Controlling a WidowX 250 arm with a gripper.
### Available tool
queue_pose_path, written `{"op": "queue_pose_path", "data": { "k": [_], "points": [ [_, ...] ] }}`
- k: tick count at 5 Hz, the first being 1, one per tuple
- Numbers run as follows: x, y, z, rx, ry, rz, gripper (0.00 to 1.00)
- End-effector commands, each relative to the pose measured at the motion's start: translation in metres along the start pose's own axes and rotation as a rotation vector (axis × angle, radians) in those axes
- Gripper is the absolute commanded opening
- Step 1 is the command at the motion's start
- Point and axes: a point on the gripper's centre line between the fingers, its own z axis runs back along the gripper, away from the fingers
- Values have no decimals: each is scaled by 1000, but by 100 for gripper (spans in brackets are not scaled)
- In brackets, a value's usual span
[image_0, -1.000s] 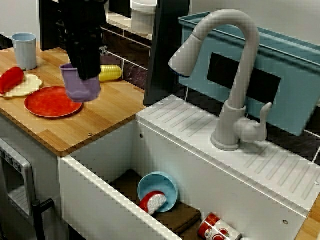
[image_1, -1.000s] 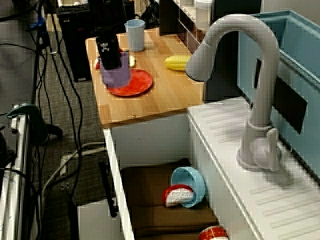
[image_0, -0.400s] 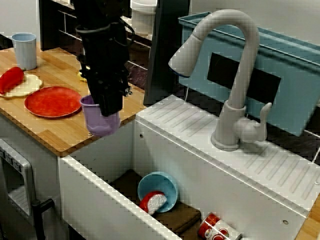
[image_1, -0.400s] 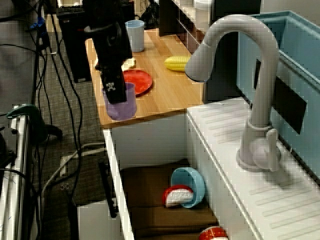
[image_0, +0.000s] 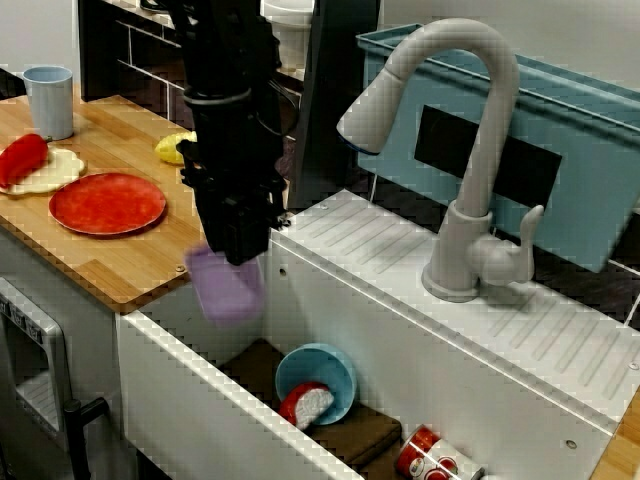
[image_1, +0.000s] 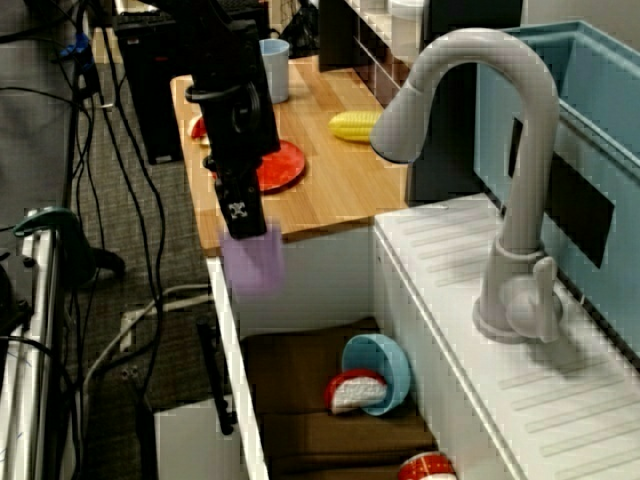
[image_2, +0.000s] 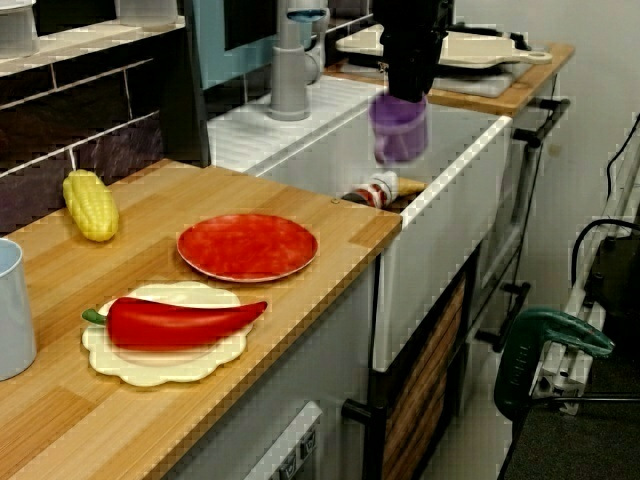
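Note:
A purple cup (image_0: 226, 287) hangs over the left end of the white sink (image_0: 210, 400), blurred by motion. My gripper (image_0: 236, 260) is shut on its rim from above, on a black arm. In the view from the sink's end the purple cup (image_1: 253, 263) is just past the wooden counter's edge, under the gripper (image_1: 246, 230). In the view along the counter the cup (image_2: 399, 130) is above the sink's inside, below the gripper (image_2: 401, 100). The fingertips are hidden by the cup.
In the sink lie a blue bowl (image_0: 318, 380) with a red-and-white item and a red can (image_0: 425, 455). The counter (image_0: 150, 255) holds a red plate (image_0: 107, 203), corn (image_2: 90, 205), a red pepper (image_2: 180, 320) and a pale blue cup (image_0: 50, 100). A grey faucet (image_0: 470, 150) stands to the right.
The gripper carried the purple cup from above the red plate, rightward past the counter's edge and lower, to over the sink's left end.

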Motion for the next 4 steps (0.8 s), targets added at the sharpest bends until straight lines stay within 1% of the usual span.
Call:
{"op": "queue_pose_path", "data": {
  "k": [1,2,3,4],
  "points": [
    [-1,25,9,50,-21,34,100],
    [-6,43,10,116,-5,-3,100],
    [-11,70,20,143,-28,-17,100],
    [-16,100,32,150,-76,26,100]
  ]
}}
